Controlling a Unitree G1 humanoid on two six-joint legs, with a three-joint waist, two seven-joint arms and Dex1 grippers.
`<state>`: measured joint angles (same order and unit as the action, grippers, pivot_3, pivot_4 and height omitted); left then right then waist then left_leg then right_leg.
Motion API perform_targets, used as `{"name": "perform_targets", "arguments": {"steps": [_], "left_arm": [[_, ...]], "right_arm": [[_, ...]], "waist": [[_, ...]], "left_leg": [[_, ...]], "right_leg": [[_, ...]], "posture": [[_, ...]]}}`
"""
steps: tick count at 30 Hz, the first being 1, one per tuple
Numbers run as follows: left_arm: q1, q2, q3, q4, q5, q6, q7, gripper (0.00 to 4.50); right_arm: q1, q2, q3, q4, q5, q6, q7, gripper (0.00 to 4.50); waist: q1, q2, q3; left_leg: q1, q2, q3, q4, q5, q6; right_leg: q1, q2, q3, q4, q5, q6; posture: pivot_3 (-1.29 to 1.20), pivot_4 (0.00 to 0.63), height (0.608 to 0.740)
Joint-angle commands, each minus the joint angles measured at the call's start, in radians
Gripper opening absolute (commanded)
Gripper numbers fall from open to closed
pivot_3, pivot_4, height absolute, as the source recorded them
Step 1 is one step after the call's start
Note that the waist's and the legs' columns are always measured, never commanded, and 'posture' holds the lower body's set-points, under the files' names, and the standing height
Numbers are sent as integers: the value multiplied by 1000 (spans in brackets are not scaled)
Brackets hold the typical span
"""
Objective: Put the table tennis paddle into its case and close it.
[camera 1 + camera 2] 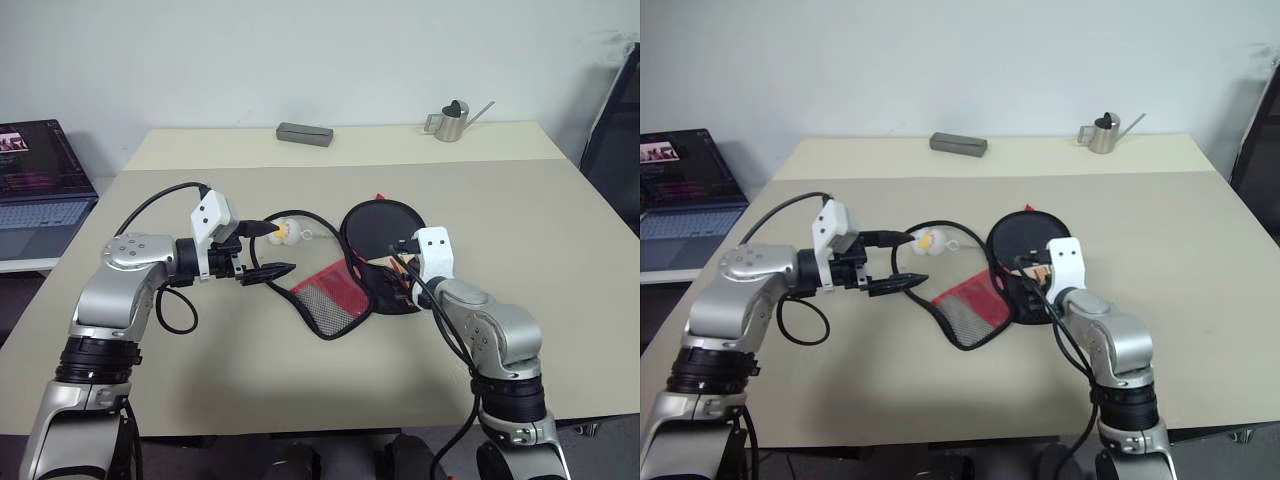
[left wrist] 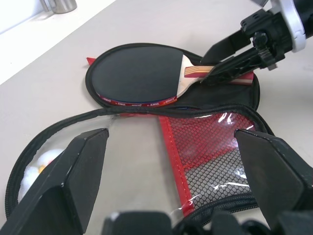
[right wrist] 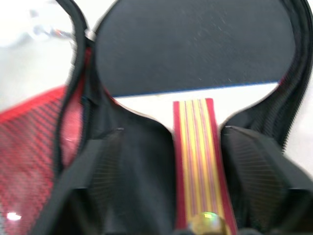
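The table tennis paddle [image 1: 383, 226] lies flat in the lower half of the open case [image 1: 325, 305], black face up and striped handle [image 3: 198, 147] pointing toward me. The case's red mesh flap [image 2: 210, 156] is folded out to the left on the table, its zipper rim undone. My right gripper [image 1: 399, 262] is open, with one finger on each side of the handle and a gap to it on both sides. My left gripper [image 1: 278, 248] is open and holds nothing, hovering over the flap's far edge beside the white-yellow plush charm [image 1: 283, 232].
A grey box [image 1: 304, 133] and a small metal watering can [image 1: 452, 122] stand at the back of the table. An open laptop [image 1: 40, 190] sits on a lower surface off the table's left edge. Bare tabletop [image 1: 540, 240] lies right of the case.
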<state>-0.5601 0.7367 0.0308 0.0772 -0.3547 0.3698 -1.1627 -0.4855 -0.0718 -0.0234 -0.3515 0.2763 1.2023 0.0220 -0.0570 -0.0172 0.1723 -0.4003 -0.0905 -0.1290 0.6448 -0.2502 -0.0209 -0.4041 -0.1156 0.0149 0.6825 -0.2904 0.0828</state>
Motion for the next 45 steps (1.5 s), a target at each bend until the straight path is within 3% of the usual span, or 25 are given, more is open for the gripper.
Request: {"name": "perform_targets", "arguments": {"steps": [1,7,9,11,19,33,40,45], "left_arm": [[-9,11,28,-31,-18,-9,7,4500],[7,17,38,-28,-23,-9,4,4500],[14,16,39,-29,-22,-11,6,4500],[17,13,39,-31,-22,-10,8,4500],[-1,11,27,-17,-19,-13,0,4500],[-3,40,15,-57,-58,25,-94,4500],[-14,43,1,-66,-53,34,-115,4500],[-17,41,1,-65,-54,36,-117,4500]], "right_arm": [[-39,-3,-50,-97,39,34,23,4381],[-21,-160,-115,-141,112,32,167,4381],[5,-242,-137,-143,150,11,254,4019],[31,-316,-143,-142,177,-14,327,3522],[144,-547,-55,-135,170,-180,516,668],[207,-640,102,20,-7,-487,599,668],[204,-647,116,73,-42,-554,645,668],[214,-608,109,23,-1,-502,643,668]], "waist": [[0,0,0],[2,0,0],[2,0,0],[3,0,0],[1,0,0],[4,-1,0],[6,-1,0],[6,-1,0]], "left_leg": [[0,0,0,0,0,0],[0,0,0,0,0,0],[0,0,0,0,-1,2],[0,0,0,0,-2,3],[0,0,1,0,-2,4],[0,0,1,1,-2,4],[0,0,1,1,-2,3],[0,0,1,1,-2,3]], "right_leg": [[0,0,0,0,0,0],[0,0,0,-1,0,0],[1,0,0,0,0,0],[1,0,0,-1,0,0],[1,0,0,-1,0,0],[2,0,0,-1,0,0],[2,0,-1,-1,0,0],[2,0,-1,-1,0,0]], "posture": [[0,150,740],[0,150,740],[0,150,740],[0,150,740],[0,150,740],[0,150,740],[0,150,740],[0,150,740]]}}
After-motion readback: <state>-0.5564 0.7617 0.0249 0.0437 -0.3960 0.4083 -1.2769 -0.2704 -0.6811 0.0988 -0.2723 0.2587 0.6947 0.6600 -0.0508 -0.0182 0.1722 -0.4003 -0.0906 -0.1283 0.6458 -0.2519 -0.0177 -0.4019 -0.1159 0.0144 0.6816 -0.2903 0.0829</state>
